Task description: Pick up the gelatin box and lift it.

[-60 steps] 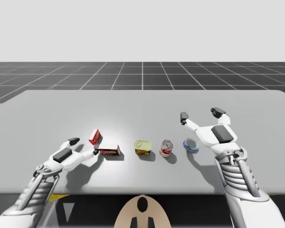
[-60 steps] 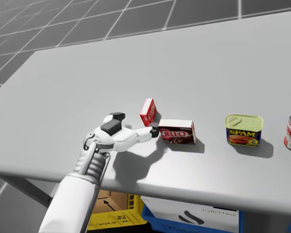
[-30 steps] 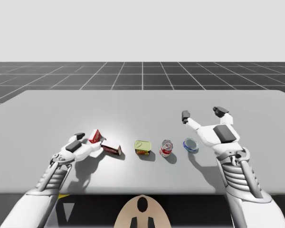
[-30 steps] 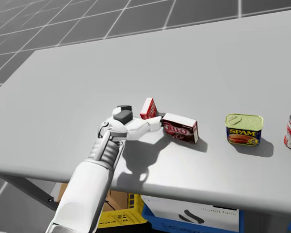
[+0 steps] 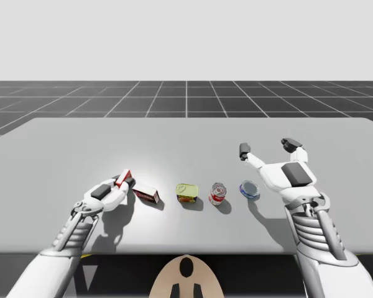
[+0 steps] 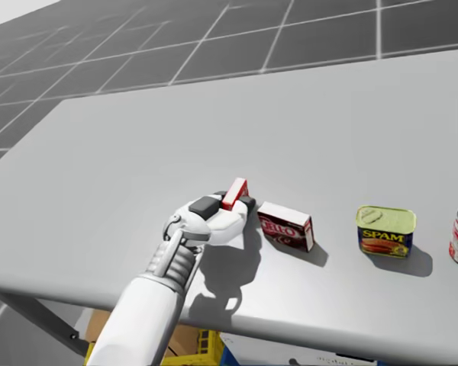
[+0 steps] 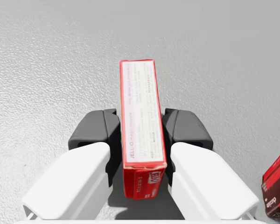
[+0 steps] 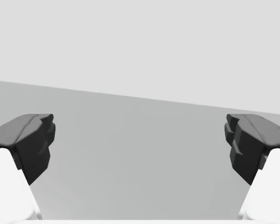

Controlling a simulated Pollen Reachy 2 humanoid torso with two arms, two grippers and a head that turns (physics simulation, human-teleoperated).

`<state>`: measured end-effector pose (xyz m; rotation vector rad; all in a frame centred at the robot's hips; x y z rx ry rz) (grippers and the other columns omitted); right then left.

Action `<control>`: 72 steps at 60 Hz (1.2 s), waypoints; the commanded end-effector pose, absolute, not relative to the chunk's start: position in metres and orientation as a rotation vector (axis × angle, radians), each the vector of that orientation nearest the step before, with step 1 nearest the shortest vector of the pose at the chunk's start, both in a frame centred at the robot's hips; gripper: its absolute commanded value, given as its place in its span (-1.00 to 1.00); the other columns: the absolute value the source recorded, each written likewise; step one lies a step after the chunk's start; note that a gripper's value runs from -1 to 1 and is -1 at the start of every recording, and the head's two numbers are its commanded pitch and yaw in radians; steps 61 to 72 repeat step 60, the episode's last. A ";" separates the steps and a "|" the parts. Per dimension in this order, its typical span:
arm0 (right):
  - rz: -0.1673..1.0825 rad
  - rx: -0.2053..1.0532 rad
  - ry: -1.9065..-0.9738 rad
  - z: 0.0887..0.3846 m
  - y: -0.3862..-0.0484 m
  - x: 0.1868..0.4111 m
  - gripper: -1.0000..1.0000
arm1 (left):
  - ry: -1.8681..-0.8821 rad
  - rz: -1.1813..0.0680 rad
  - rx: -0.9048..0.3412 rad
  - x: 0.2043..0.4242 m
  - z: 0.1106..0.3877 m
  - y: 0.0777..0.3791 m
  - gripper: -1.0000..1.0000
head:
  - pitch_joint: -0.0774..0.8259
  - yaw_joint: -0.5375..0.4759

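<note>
The grasp looks made and the lift is what is left; your left gripper (image 5: 120, 185) is closed on the gelatin box (image 7: 141, 116), a thin red box with a white face, standing on its narrow edge. In the left wrist view the box runs straight out between the fingers (image 7: 94, 131), with a dark pad pressed to each broad side; its far end reaches well past the fingertips. In the head view the box appears to sit low at the grey table (image 5: 186, 133), so judge it as not yet raised, though you cannot tell for certain whether its lower edge has left the surface. A darker red box (image 6: 285, 226) lies just beside the gripper, apart from the held one; a clean upward pull should clear it. Your right gripper (image 5: 267, 149) hangs above the table near a blue can (image 5: 249, 189), its fingers spread wide and holding nothing.
</note>
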<state>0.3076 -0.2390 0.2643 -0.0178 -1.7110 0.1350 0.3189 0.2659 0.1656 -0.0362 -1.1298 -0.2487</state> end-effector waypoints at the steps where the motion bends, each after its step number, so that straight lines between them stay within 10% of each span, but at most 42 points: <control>1: 0.129 -0.016 -1.714 0.265 -0.240 0.307 -1.00 | -1.133 -0.260 -0.032 0.317 0.165 0.265 1.00 | 0.32 0.87; 16: 0.123 -0.013 -1.714 0.266 -0.241 0.307 -1.00 | -1.139 -0.252 -0.031 0.316 0.168 0.267 1.00 | -0.17 0.88; 39: 0.118 -0.003 -1.714 0.268 -0.244 0.307 -1.00 | -1.291 -0.228 -0.075 0.305 0.240 0.270 1.00 | -0.21 0.90; 60: 0.003 -0.073 -1.753 0.271 -0.247 0.313 -1.00 | -1.598 -0.234 -0.061 0.296 0.360 0.270 1.00 | -0.21 0.90; 72: 0.003 -0.073 -1.753 0.271 -0.247 0.313 -1.00 | -1.598 -0.234 -0.061 0.296 0.360 0.270 1.00 | -0.21 0.90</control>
